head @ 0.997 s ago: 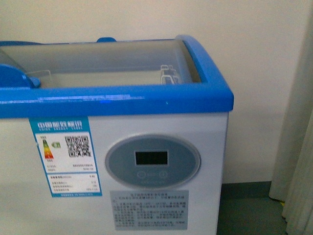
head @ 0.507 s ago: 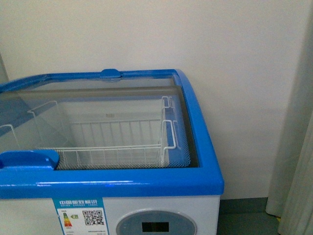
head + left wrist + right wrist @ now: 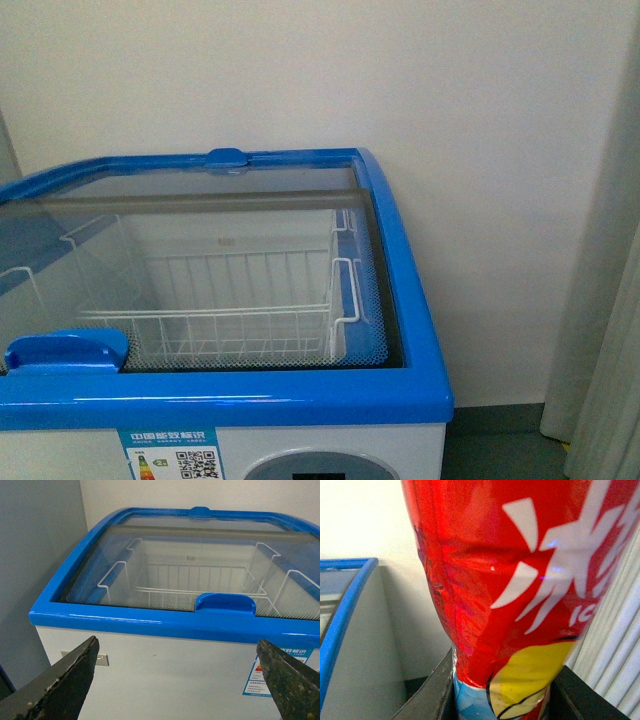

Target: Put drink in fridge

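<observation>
The fridge (image 3: pixel 330 395) is a white chest with a blue rim, right in front of me. Through its sliding glass lids I see a white wire basket (image 3: pixel 240 320) inside. A blue lid handle (image 3: pixel 68 350) sits at the near edge. In the left wrist view my left gripper (image 3: pixel 177 680) stands open and empty before the fridge's (image 3: pixel 150 665) white front wall, below the rim. In the right wrist view my right gripper (image 3: pixel 502 700) is shut on the drink (image 3: pixel 485 580), whose red label fills the view. The fridge's (image 3: pixel 345 610) rim shows beside it. Its cap is out of view.
A cream wall stands right behind the fridge. A pale curtain (image 3: pixel 600 300) hangs at the right over a strip of grey floor (image 3: pixel 495 440). In the left wrist view a grey wall (image 3: pixel 35 555) closes off the fridge's left side.
The front view has risen: a second ago it faced the control panel and front wall, now it looks down through the glass lids at the basket. Little shift in the last half second.
</observation>
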